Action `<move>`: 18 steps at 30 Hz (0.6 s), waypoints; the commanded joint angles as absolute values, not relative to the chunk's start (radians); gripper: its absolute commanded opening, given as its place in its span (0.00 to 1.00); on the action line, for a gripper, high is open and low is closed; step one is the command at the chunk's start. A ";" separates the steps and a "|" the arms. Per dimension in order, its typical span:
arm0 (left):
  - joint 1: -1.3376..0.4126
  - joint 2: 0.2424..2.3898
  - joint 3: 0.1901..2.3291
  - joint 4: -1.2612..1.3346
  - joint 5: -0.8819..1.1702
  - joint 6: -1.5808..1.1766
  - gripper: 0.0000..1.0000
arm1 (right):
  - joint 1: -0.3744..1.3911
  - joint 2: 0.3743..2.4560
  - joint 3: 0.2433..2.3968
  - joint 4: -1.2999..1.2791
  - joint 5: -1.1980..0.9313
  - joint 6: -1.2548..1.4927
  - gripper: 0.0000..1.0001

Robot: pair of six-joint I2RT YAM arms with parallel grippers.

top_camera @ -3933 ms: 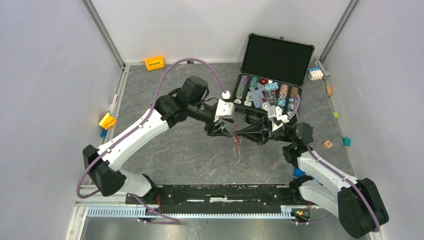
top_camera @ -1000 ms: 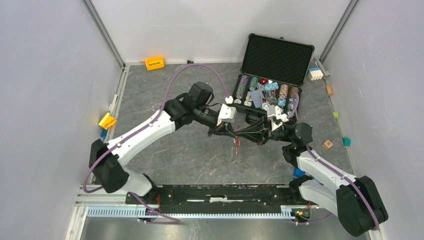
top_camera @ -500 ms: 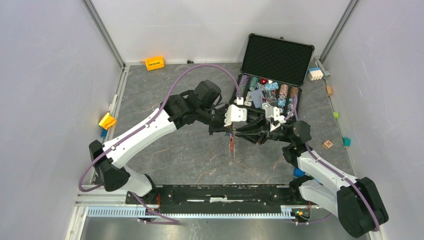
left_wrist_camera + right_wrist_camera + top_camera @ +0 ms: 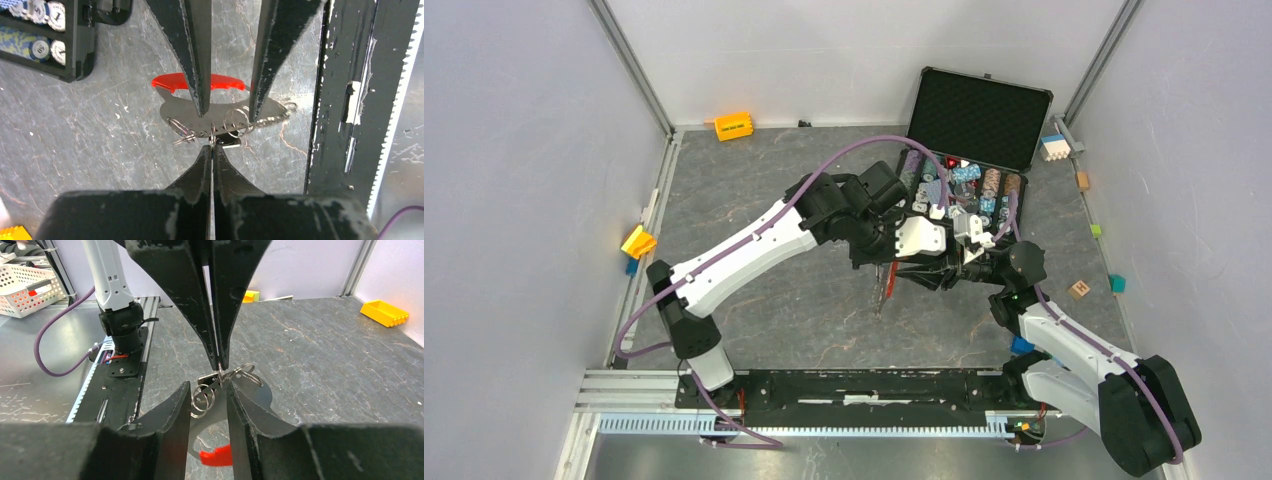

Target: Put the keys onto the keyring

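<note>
The keyring (image 4: 882, 287) hangs in mid-air above the grey table: a red fob (image 4: 172, 81), a flat silver plate (image 4: 182, 107), a thin chain (image 4: 272, 118) and split rings (image 4: 202, 400). My left gripper (image 4: 211, 148) is shut on a ring at the top of this bundle. The left gripper (image 4: 219, 362) comes down from above in the right wrist view. My right gripper (image 4: 208, 390) stands open, its fingers either side of the rings and plate without pinching them. I cannot tell the keys apart from the rings; a small flat metal piece (image 4: 207, 379) hangs there.
An open black case (image 4: 979, 118) with stacked poker chips (image 4: 954, 185) stands just behind both grippers. An orange block (image 4: 733, 126) lies at the back left and a yellow one (image 4: 638, 241) by the left wall. Small blocks (image 4: 1079, 289) sit along the right. The black rail (image 4: 864, 385) runs along the near edge.
The left gripper has shut on a ring and has turned, almost in place. The right gripper has opened off the keyring, which now hangs from the left gripper.
</note>
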State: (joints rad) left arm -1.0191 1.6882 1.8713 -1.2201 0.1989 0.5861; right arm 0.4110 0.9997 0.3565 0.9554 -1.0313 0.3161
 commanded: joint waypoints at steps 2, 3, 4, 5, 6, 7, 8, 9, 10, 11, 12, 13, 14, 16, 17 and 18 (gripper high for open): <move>-1.037 1.759 2.045 -1.395 0.115 0.508 0.02 | 0.409 1.000 0.363 1.016 -1.047 0.332 0.37; -1.039 1.779 2.066 -1.419 0.107 0.497 0.02 | 0.409 1.001 0.361 1.026 -1.047 0.337 0.37; -1.042 1.800 2.091 -1.443 0.092 0.487 0.02 | 0.408 1.003 0.358 1.033 -1.048 0.340 0.37; -1.045 1.813 2.110 -1.460 0.083 0.478 0.02 | 0.409 1.003 0.355 1.037 -1.048 0.343 0.37; -1.046 1.829 2.126 -1.477 0.076 0.468 0.02 | 0.410 1.003 0.353 1.042 -1.048 0.345 0.37; -1.047 1.838 2.137 -1.484 0.071 0.461 0.02 | 0.408 1.005 0.350 1.052 -1.048 0.352 0.36; -1.048 1.845 2.142 -1.490 0.071 0.455 0.02 | 0.409 1.005 0.348 1.061 -1.048 0.358 0.36; -1.050 1.847 2.144 -1.490 0.072 0.449 0.02 | 0.411 1.009 0.344 1.075 -1.048 0.365 0.35; -1.052 1.848 2.146 -1.493 0.073 0.448 0.02 | 0.411 1.010 0.341 1.084 -1.046 0.370 0.35; -1.052 1.847 2.147 -1.494 0.073 0.446 0.02 | 0.410 1.012 0.340 1.090 -1.045 0.373 0.35; -1.054 1.847 2.152 -1.495 0.072 0.441 0.02 | 0.410 1.013 0.338 1.093 -1.044 0.373 0.35; -1.054 1.848 2.160 -1.501 0.077 0.442 0.02 | 0.411 1.015 0.335 1.097 -1.042 0.374 0.35; -1.055 1.848 2.166 -1.503 0.084 0.440 0.02 | 0.413 1.018 0.332 1.107 -1.040 0.380 0.34; -1.055 1.846 2.175 -1.502 0.107 0.438 0.02 | 0.420 1.025 0.324 1.145 -1.040 0.401 0.33; -1.054 1.845 2.176 -1.502 0.118 0.437 0.02 | 0.423 1.029 0.320 1.164 -1.040 0.412 0.33; -1.055 1.845 2.179 -1.501 0.130 0.438 0.02 | 0.425 1.033 0.317 1.182 -1.040 0.422 0.32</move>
